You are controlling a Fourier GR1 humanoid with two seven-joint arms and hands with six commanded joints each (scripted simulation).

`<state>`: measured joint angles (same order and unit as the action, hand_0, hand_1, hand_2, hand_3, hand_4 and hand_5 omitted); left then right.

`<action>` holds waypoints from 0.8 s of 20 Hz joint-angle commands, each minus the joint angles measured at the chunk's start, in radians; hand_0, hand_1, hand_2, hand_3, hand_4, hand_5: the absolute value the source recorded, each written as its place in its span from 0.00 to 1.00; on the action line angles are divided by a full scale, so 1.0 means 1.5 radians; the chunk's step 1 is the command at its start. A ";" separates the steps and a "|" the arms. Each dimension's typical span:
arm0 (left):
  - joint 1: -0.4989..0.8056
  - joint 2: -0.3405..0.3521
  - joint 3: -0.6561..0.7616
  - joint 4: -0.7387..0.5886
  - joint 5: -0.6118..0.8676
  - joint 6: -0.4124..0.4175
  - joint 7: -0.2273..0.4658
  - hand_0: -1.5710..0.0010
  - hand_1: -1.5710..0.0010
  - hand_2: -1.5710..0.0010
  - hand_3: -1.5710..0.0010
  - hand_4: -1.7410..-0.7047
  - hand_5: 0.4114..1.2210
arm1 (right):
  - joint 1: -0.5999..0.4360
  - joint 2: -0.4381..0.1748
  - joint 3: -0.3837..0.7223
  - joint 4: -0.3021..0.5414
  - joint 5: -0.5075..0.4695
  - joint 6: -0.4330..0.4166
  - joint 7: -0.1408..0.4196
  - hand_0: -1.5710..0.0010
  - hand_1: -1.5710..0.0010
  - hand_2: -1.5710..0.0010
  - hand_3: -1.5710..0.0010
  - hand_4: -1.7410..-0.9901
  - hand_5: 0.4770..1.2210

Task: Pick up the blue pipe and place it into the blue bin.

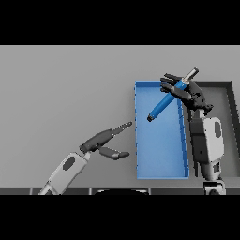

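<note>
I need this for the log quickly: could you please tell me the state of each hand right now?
Left hand: open, holding nothing, beside the blue rectangular bin.
Right hand: shut on the blue cylindrical pipe, held tilted over the bin.

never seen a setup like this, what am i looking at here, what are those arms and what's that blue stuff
This is one picture, taken from the robot's own head, looking down at a grey table. The two white and grey arms are the robot's, each ending in a dark hand. The right hand has its fingers curled round a blue pipe, holding it tilted above a blue bin, with the lower end pointing down into the bin. The left hand hovers over the table left of the bin, fingers straight, holding nothing. A dark bin sits on the far right, partly hidden by the right arm.
</note>
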<state>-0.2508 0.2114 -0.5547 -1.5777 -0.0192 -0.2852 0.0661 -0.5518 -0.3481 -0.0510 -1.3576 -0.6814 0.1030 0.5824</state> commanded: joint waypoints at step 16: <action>0.004 0.001 0.000 -0.007 0.002 0.004 0.020 1.00 1.00 1.00 1.00 0.82 0.05 | 0.049 -0.106 0.295 0.109 -0.063 -0.066 0.018 0.83 0.84 0.85 0.88 0.75 0.67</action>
<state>-0.2452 0.2133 -0.5547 -1.5888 -0.0162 -0.2794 0.0963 -0.4786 -0.5076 0.3908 -1.1947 -0.7754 0.0034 0.6068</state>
